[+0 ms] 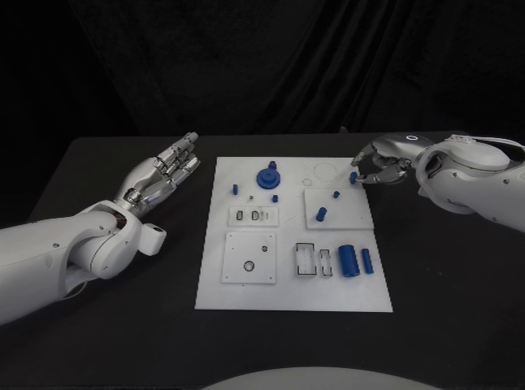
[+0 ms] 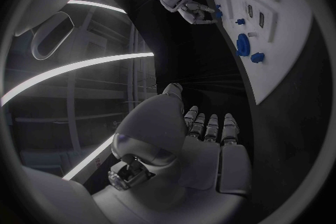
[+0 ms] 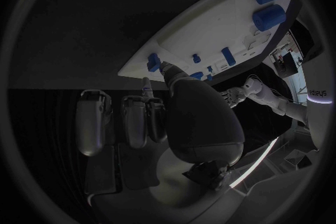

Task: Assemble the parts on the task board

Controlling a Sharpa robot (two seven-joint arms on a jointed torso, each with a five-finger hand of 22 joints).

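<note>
The white task board [image 1: 288, 284] lies in the middle of the black table. On it stand a large round blue part [image 1: 267, 176], small blue pegs [image 1: 321, 214] and two blue cylinders [image 1: 347, 260]. My right hand [image 1: 382, 169] is at the board's far right edge, and its thumb and a finger are still apart around a small blue peg [image 1: 353, 176] on the board. The right wrist view has that peg [image 3: 153, 61] at the thumb tip, by the board's edge [image 3: 210, 17]. My left hand [image 1: 169, 169] lies left of the board, fingers stretched out flat and holding nothing.
Raised white plates with slots and holes [image 1: 249, 257] occupy the board's near half. Bare black table surrounds the board on all sides. A black curtain closes off the back.
</note>
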